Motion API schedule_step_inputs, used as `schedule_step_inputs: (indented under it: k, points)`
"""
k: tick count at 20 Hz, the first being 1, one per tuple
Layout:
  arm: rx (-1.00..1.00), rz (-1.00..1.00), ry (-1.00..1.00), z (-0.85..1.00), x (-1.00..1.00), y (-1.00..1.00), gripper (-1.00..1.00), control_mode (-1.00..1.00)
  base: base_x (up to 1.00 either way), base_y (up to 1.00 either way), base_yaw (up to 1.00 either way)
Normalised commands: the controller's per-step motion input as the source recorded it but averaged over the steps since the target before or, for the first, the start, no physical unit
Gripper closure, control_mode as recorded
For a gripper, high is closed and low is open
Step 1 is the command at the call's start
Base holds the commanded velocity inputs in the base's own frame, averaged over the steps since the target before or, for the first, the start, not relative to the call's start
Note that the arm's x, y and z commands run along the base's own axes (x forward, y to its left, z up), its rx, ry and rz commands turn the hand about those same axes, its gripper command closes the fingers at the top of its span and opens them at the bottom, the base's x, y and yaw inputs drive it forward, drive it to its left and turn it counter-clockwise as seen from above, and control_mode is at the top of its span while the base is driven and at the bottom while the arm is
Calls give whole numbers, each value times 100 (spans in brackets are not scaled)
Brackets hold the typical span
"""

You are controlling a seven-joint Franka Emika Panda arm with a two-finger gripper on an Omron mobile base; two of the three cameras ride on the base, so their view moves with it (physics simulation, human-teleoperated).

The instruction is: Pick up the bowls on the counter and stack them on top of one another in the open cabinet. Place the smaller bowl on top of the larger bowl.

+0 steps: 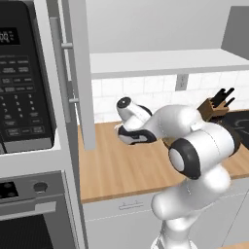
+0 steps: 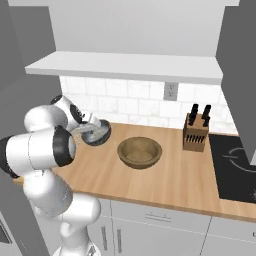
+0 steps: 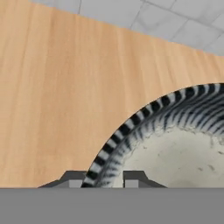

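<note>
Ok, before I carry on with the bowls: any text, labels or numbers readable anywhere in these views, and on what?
Black microwave control panel, display at its top: pale digits, possibly "00", too blurred to be sure.
Microwave keypad buttons: small pale labels, too small to read.
White wall outlet, wooden knife block, small black-and-white striped bowl, wide brown wooden bowl: no text visible.
</note>
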Motion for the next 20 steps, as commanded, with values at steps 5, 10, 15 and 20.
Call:
schedule_step_inputs:
  k: [5, 10, 15, 20]
  points:
    - [0, -8, -8, 75, -81, -54, 100, -100, 0, 0, 0]
    - [4, -8, 0, 66, -47, -68, 100, -100, 0, 0, 0]
    - [21, -2, 0, 25, -15, -78, 100, -100, 0, 0, 0]
    - [28, 7, 0, -9, 14, -87, 100, -100, 0, 0, 0]
